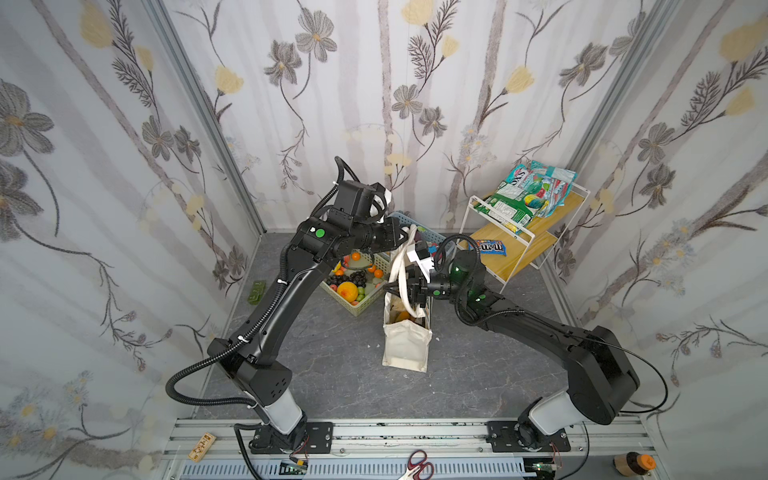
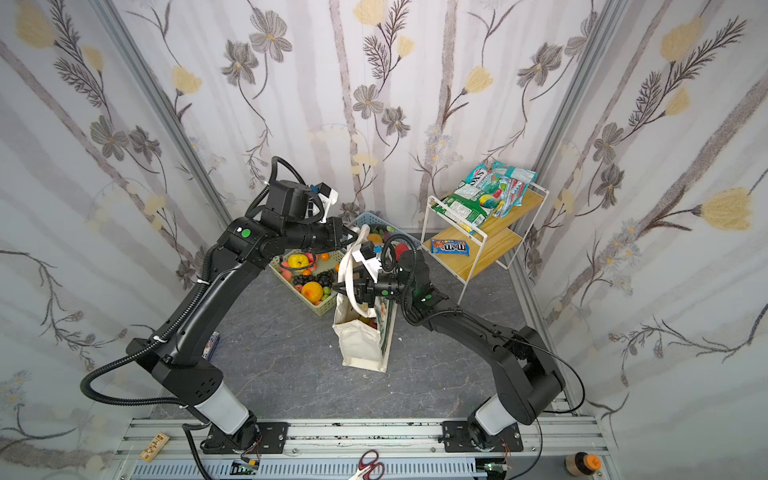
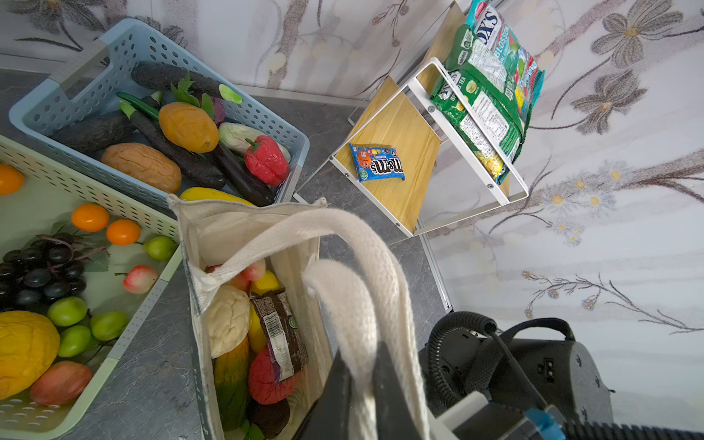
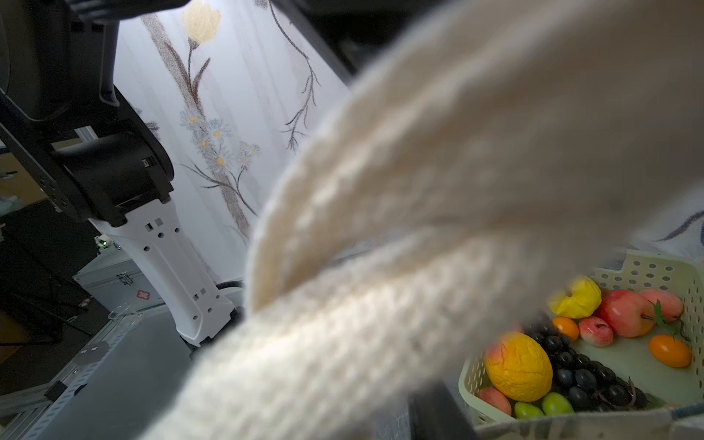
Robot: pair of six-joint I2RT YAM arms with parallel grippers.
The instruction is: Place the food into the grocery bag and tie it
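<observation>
Grocery bag: We see the grocery bag [image 1: 405, 345] standing upright and open near the middle of the table [image 1: 332, 374], toward its far edge.
Food: Inside the bag lie a beige cauliflower [image 3: 228, 320], a dark snack bar [image 3: 280, 335], a red apple [image 3: 264, 381] and a yellow-green mango [image 3: 232, 377], packed against one another.
Handles: Both white rope handles [image 3: 365, 266] rise together above the bag's mouth.
Left gripper: The left gripper [image 3: 362, 396] is clamped on the handles, its jaws pinching the rope from both sides.
Right gripper: The right gripper [image 2: 338, 286] reaches in sideways against the handles. The rope blurs its wrist view, so we cannot tell how its jaws stand.
Surroundings: A green basket [image 1: 361, 309] of fruit sits just left of the bag. A blue basket [image 3: 76, 95] of vegetables is behind it at the far edge. A shelf rack [image 1: 523, 253] fills the far right corner.
</observation>
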